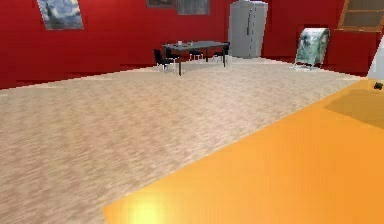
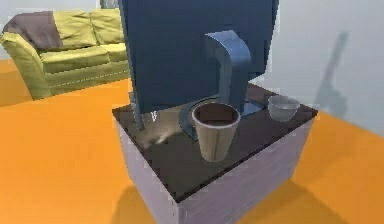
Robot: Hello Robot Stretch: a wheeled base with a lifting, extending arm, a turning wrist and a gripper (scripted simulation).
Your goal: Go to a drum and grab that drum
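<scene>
A tan tapered cylinder with a dark round top (image 2: 215,130) stands on a dark-topped low cabinet (image 2: 190,175) in the arm side view, near its front edge. Its shape could be a small drum, but I cannot tell for sure. Behind it rises a large blue flat screen (image 2: 195,45) on a curved stand.
A small grey bowl (image 2: 283,106) sits on the cabinet's right end. A yellow-green sofa (image 2: 70,50) stands at the upper left on an orange rug (image 2: 50,160). Ahead lie wood floor (image 1: 120,120), a dark table with chairs (image 1: 195,52), a grey fridge (image 1: 247,30) and red walls.
</scene>
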